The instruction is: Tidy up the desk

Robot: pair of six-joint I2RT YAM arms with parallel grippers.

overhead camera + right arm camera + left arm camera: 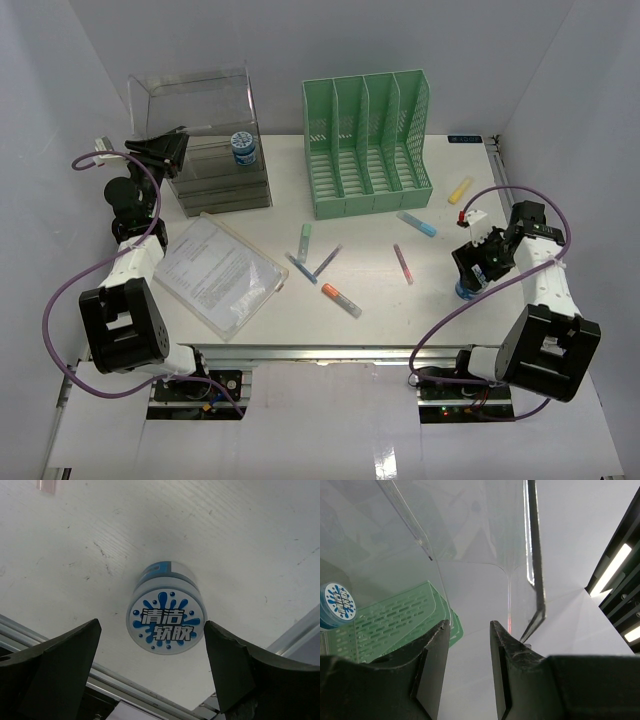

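hovering over a round blue-labelled tub [165, 625], the right claw [151, 627] gapes wide, one finger on either side, gripping nothing. the tub stands on the white bench [390, 322], near its front metal rail [330, 352]. the left claw [468, 627] is half open and empty, up against the clear drawer box [205, 160] at the bench's far left corner.

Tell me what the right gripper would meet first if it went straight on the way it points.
Most likely the small round tub on the desk, centred between the open fingers of the right gripper; depth unclear.
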